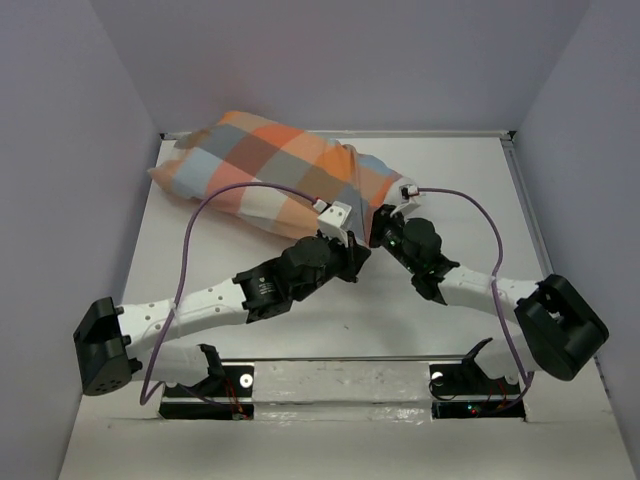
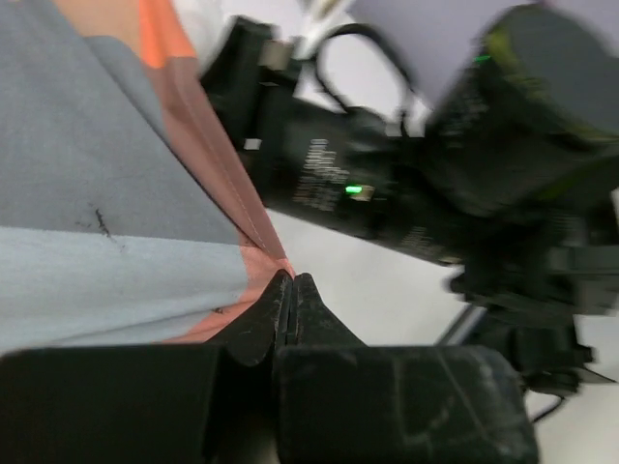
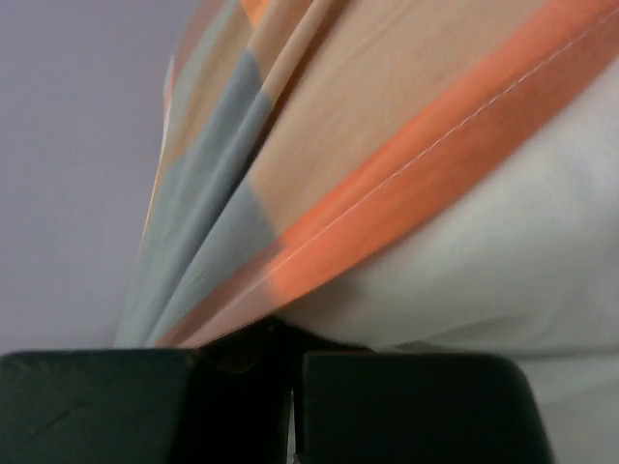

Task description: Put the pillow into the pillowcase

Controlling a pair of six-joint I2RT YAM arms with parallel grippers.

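The checked pillowcase (image 1: pixel 270 165) lies stuffed and puffy at the back left of the table, its open end pointing right toward both grippers. The white pillow (image 3: pixel 503 251) bulges out from under the case's orange hem (image 3: pixel 406 184) in the right wrist view. My left gripper (image 1: pixel 352 240) (image 2: pixel 290 280) is shut, and the case's folds (image 2: pixel 242 213) run taut into a corner at its tips. My right gripper (image 1: pixel 383 222) (image 3: pixel 290 333) is shut on the hem, with the pillow pressing against its right finger.
The right arm's black wrist (image 2: pixel 387 184) sits close in front of the left gripper. Purple cables (image 1: pixel 195 230) loop above both arms. Grey walls enclose the white table (image 1: pixel 460 190) on three sides. The arm bases (image 1: pixel 230 385) stand at the near edge.
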